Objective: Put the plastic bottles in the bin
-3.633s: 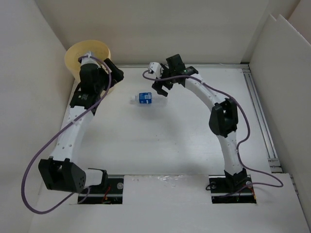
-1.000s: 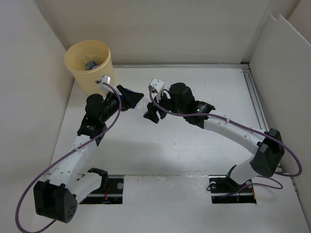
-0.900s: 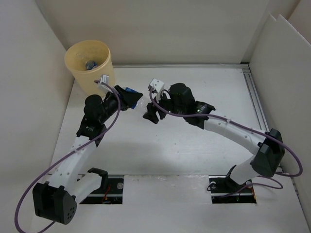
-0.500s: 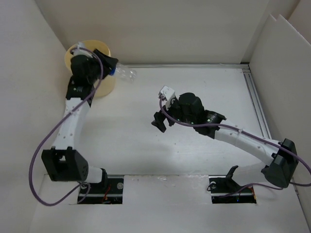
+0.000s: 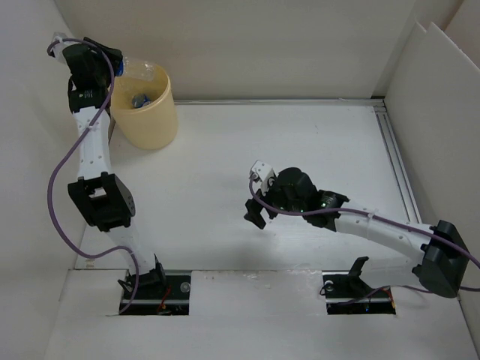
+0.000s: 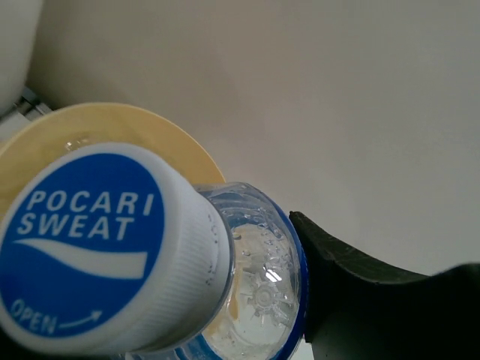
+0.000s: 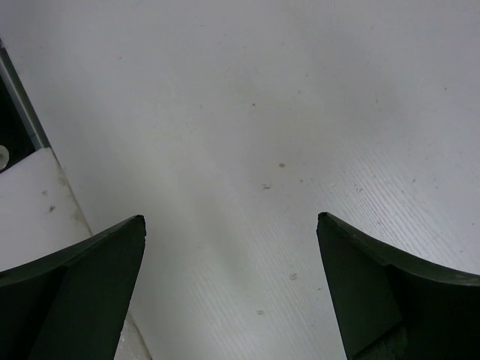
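Observation:
My left gripper (image 5: 111, 66) is raised at the far left, shut on a clear plastic bottle (image 5: 141, 70) that sticks out level over the far rim of the pale yellow bin (image 5: 154, 124). The left wrist view shows that bottle's white and blue cap (image 6: 88, 251) end-on. Its clear shoulder (image 6: 264, 289) rests against one black finger (image 6: 352, 300), and the bin's rim (image 6: 161, 135) lies behind. Another bottle (image 5: 139, 98) lies inside the bin. My right gripper (image 5: 256, 213) hangs open over bare table (image 7: 231, 225), holding nothing.
White walls close in the table at the far side and on the left, right beside the bin. A metal rail (image 5: 401, 184) runs along the table's right edge. Purple cables loop off both arms.
The left arm has swung up and to the far left, carrying the bottle from beside the bin to above its rim. The right arm has drawn back toward the near edge, and its jaws have stayed open.

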### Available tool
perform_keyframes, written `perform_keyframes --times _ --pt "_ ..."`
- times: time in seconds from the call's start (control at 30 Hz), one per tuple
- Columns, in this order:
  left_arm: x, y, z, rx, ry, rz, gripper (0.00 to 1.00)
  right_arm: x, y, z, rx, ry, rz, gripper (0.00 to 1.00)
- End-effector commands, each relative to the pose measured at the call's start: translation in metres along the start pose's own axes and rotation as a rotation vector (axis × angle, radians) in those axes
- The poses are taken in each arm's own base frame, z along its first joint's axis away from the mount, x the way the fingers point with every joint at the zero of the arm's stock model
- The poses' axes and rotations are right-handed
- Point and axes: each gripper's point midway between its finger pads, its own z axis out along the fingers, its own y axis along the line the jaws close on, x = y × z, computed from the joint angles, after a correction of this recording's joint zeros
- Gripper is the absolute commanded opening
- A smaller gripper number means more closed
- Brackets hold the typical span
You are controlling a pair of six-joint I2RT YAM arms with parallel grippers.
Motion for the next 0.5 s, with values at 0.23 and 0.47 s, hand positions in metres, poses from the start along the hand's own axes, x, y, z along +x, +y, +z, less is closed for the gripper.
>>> perform_keyframes --times 0.23,0.47 --pt "-0.027 -0.006 0.027 -0.013 -0.123 0.123 1.0 -0.056 0.015 -0.035 -0.052 -0.204 -0.066 1.0" --pt "-0.038 -0.032 0.011 0.069 -0.104 0.14 1.0 -0.082 0.011 -0.087 0.056 -0.241 -0.103 1.0"
